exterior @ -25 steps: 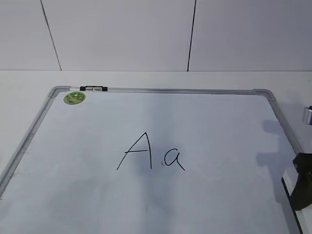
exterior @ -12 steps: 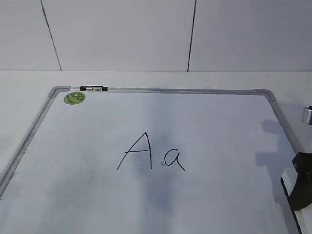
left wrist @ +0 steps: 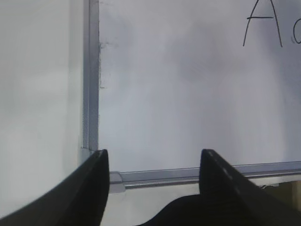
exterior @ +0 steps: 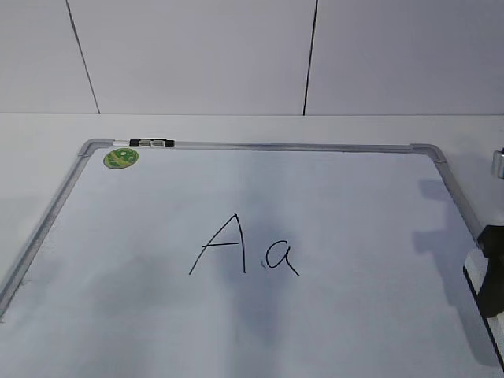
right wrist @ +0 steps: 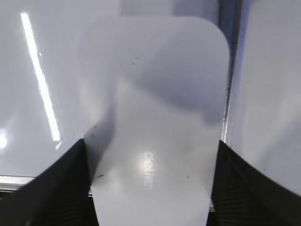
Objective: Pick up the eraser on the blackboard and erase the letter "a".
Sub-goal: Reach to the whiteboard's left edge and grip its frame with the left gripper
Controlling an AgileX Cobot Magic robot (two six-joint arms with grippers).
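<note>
**Right now: eraser sits between the right fingers, letters untouched**

Over on the right wrist view, the eraser (right wrist: 153, 117) fills the frame, a flat white rounded block with faint grey lettering on top. One dark finger (right wrist: 51, 188) of the right end effector (right wrist: 150, 188) sits against its left edge and the other against its right edge, so the fingers bracket the block at its near end and appear closed against its sides. A grey strip of the board's frame runs just beside the eraser on the right.

From the exterior view, that same end effector (exterior: 492, 272) shows only as a dark shape at the far right edge, at the right side of the blackboard (exterior: 260, 146), with a sliver of white eraser (exterior: 472, 257) beside it. Mid-board, the letter "a" (exterior: 281, 257) is fully intact, just right of the capital "A" (exterior: 218, 244). Both are well apart from the eraser. A round green sticker (exterior: 120, 157) sits in the far left corner, and a small black-and-white clip (exterior: 152, 143) rides the top frame beside it.

Left wrist view: the left end effector (left wrist: 153, 165) hangs over the board's near left corner, fingers spread wide with nothing between them. The white desk (left wrist: 40, 94) shows beyond the frame.
</note>
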